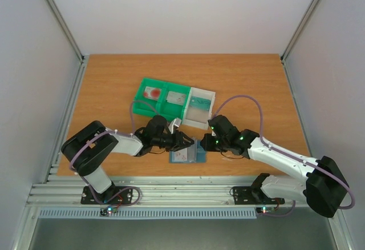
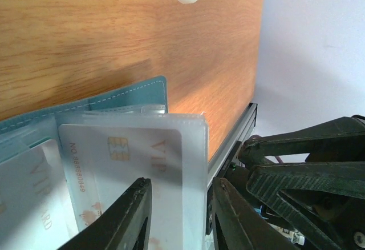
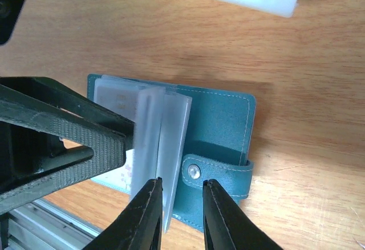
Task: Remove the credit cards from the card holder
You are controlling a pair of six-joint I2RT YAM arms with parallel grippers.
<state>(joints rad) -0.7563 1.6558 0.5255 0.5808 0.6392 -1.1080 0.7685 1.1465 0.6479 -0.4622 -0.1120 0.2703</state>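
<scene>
arms bent inward, left gripper (image 1: pixel 185 141) facing right gripper (image 1: pixel 206 142), over card holder (image 1: pixel 186 155)

A robotics laboratory test cell is shown. A wood-grain table (image 1: pixel 114 90) is enclosed by plain white wall panels (image 1: pixel 182 10) held in bare aluminium profile posts (image 1: pixel 60 17). A black-and-white left robot arm (image 1: pixel 122 143) and a matching right robot arm (image 1: pixel 279 157), with lilac cables (image 1: pixel 251 98) exposed, are bolted to a slotted aluminium rail (image 1: pixel 182 192) at the near edge.
</scene>
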